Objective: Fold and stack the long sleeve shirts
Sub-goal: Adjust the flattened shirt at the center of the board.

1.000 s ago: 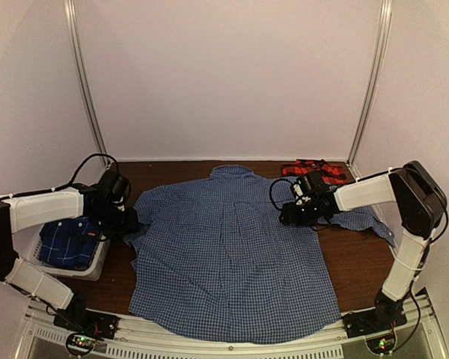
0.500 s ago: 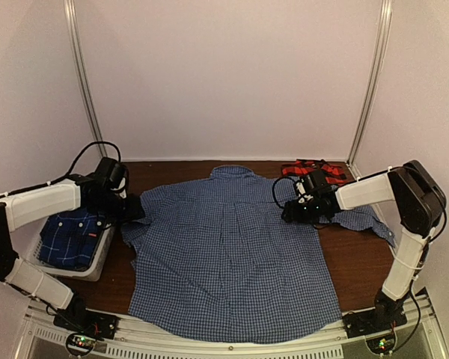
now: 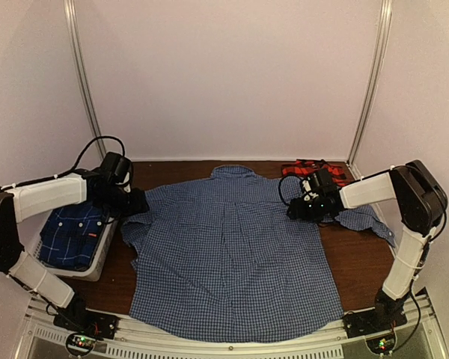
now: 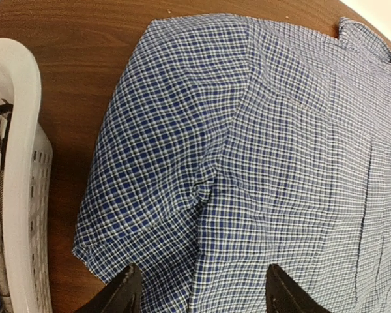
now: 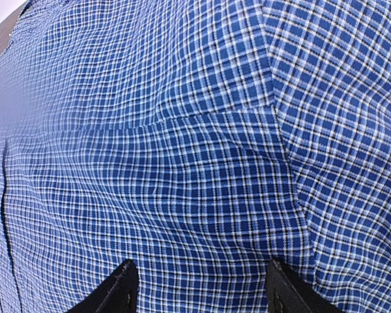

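Blue-and-white gingham covered most of the brown desk (image 3: 359,263). The gingham shirt (image 3: 232,254) lay spread flat in the middle, collar toward the far wall and hem at the near edge.

The left fingers (image 4: 122,295) stood well apart over the shirt's left shoulder, where the sleeve seam puckered. Both tips were low over the cloth, with nothing pinched between them. I could not tell whether they touched it. The right fingers (image 5: 119,291) were spread about as wide above the right shoulder seam, the checked cloth lying smooth between them and none of it gathered up. From overhead, both wrists hung low at the shirt's two shoulders.

I counted three shirts. One was the gingham one on the desk. One was a red-and-black plaid shirt (image 3: 315,170), bunched in the far right corner just behind the right arm. One was a dark blue plaid shirt (image 3: 66,236), lying in the single white basket (image 4: 21,195) beside the gingham shirt's left edge. Two arms were in view, each with two fingers.
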Controlling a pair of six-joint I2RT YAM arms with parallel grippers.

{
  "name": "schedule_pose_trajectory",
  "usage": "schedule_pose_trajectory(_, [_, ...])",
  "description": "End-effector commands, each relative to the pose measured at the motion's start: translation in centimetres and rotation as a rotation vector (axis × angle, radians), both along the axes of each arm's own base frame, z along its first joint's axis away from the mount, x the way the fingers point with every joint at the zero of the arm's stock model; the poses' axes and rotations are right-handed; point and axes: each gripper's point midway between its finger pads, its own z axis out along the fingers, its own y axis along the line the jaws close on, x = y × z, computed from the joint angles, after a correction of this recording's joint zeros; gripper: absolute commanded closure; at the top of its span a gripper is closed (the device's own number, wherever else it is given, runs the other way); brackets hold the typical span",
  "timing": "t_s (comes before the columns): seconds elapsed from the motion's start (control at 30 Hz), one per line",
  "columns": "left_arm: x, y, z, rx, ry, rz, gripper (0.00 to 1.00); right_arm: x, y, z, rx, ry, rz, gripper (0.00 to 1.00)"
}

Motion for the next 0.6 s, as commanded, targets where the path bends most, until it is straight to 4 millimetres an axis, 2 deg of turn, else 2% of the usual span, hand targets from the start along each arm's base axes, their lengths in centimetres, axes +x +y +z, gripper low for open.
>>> schedule_pose_trajectory(0.0, [2.7, 0.2, 0.6, 0.048, -0.056, 0.03, 0.33, -1.5, -0.6, -1.2, -0.004, 0.066, 0.008, 0.32])
schedule_pose_trajectory(0.13, [4.1, 0.6, -0.3, 0.107, -0.048, 0.043, 0.31, -0.9, 0.0, 1.1, 0.022, 0.025, 0.024, 0.32])
schedule_pose_trajectory(0.27, [5.1, 1.2, -1.6, 0.172, -0.031, 0.046, 0.28, -0.4, 0.6, 4.3, 0.055, -0.034, 0.04, 0.31])
schedule_pose_trajectory(0.43, [5.5, 2.4, -3.2, 0.266, -0.001, 0.05, 0.24, -0.6, 1.0, 7.3, 0.082, -0.089, 0.053, 0.31])
schedule_pose_trajectory(0.57, [5.5, 2.9, -4.8, 0.312, 0.033, 0.05, 0.23, -0.9, 1.2, 8.6, 0.093, -0.113, 0.06, 0.31])
